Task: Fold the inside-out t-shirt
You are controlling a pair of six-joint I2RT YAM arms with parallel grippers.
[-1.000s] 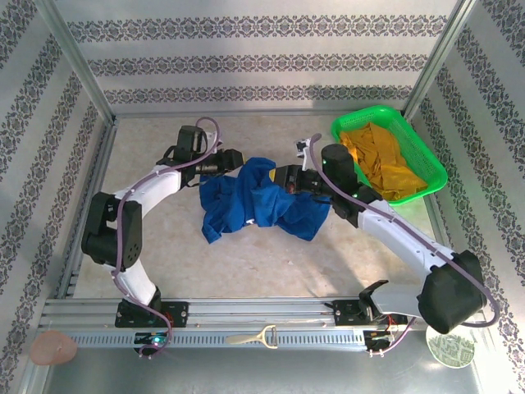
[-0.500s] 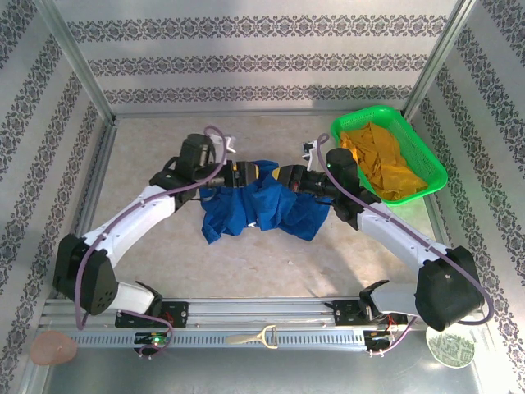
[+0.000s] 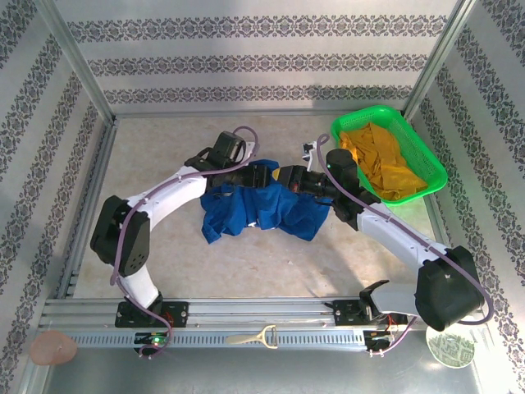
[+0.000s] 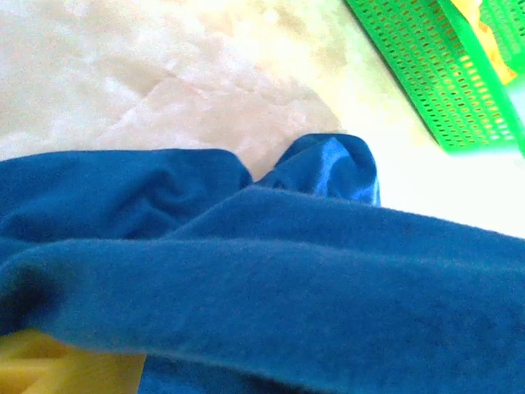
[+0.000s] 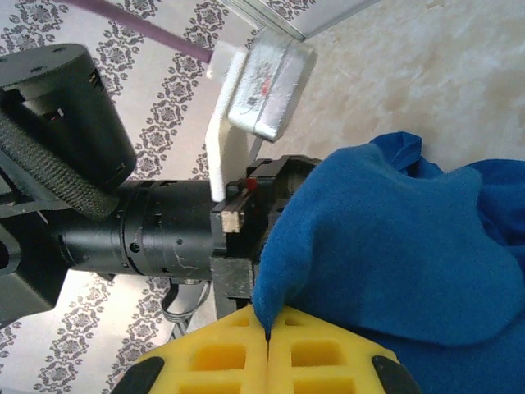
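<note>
Honestly this one's barely started. The shirt (image 3: 258, 212) is a crumpled blue heap in the middle of the table (image 3: 164, 139), no flat panel, no clean crease, sleeves lost somewhere in the bunching. Both arms reach in to the heap's 12 o'clock edge, the left gripper (image 3: 268, 175) and right gripper (image 3: 281, 175) nearly nose to nose there. From the right wrist cam the yellow fingertips (image 5: 221, 361) are pressed together with a corner of blue cloth (image 5: 394, 246) nipped in the seam between them, so that one has a proper pinch. The left is harder: its own cam has shirt (image 4: 287, 279) draped right across the lens with just a sliver of yellow pad at 7 o'clock, but its jaws are open, not clamped on anything. Only a bit of white print shows at the heap's lower edge, so I can't say which face is out either. My read: they're getting a two-point hold on one edge to lift and spread it. Spreading flat, turning it if needed and every actual fold are all left to do. The green basket (image 3: 349, 139) with the mustard garment (image 3: 385, 164) sits at 2 o'clock from the heap, apart from it.
</note>
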